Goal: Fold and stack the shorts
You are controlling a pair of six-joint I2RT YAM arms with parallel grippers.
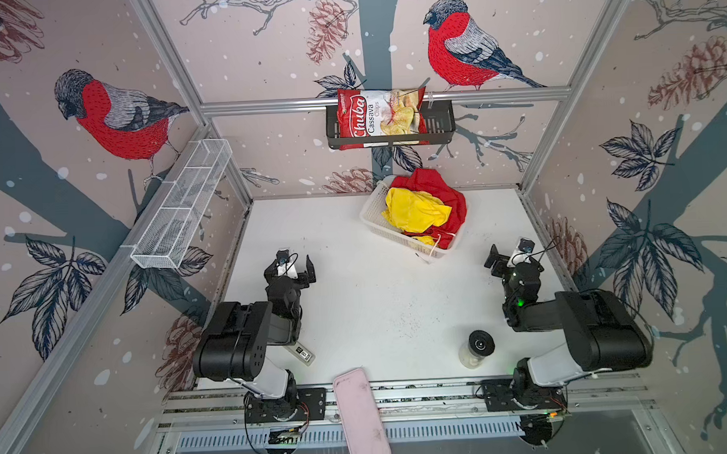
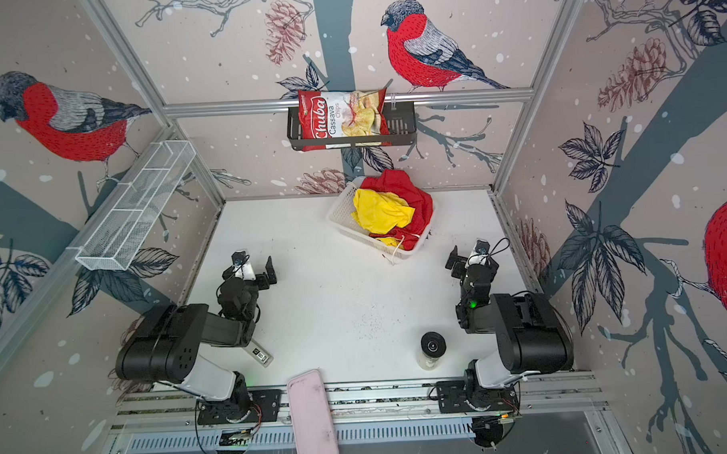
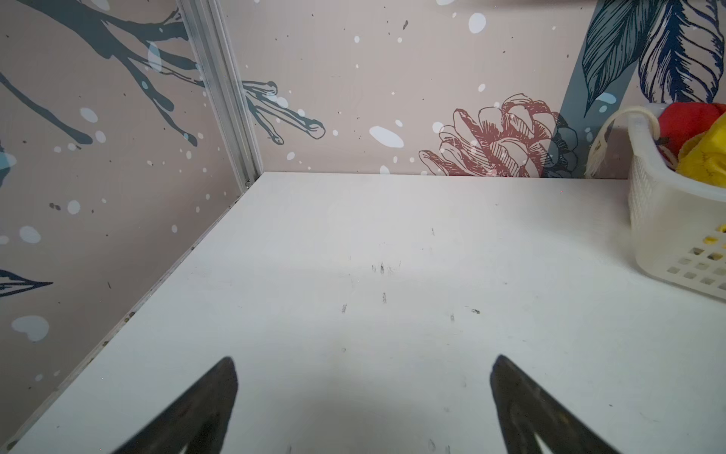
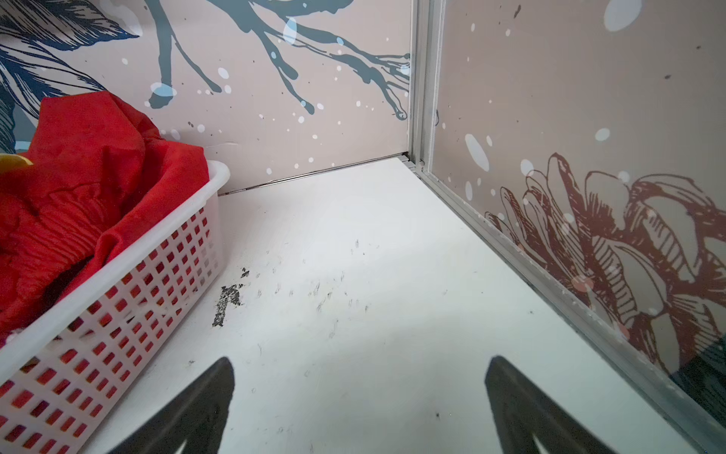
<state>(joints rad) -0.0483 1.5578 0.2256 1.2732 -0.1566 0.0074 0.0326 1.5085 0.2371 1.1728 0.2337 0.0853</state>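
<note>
Two pairs lie crumpled in the basket (image 1: pixel 372 223), upper centre of both top views: yellow shorts (image 1: pixel 415 211) over red shorts (image 1: pixel 450 191). Left gripper (image 1: pixel 297 263) and right gripper (image 1: pixel 508 252) stand spread, empty. Right gripper is nearer; the basket lies to its upper left.

bright, even, diffuse light fills the cell in both top views. the white table (image 1: pixel 377 302) is nearly blown out, and the arms cast only faint, soft-edged shadows on it. the wide lens splays the aluminium posts (image 1: pixel 168 56) outward toward the edges, and fine detail is soft throughout. in the wrist views the left gripper (image 3: pixel 364 358) and right gripper (image 4: pixel 360 359) show as dark, blurred wedges, out of focus, with a dim grey shadow on the table between them. the white basket (image 3: pixel 660 220) looks washed out.
</note>
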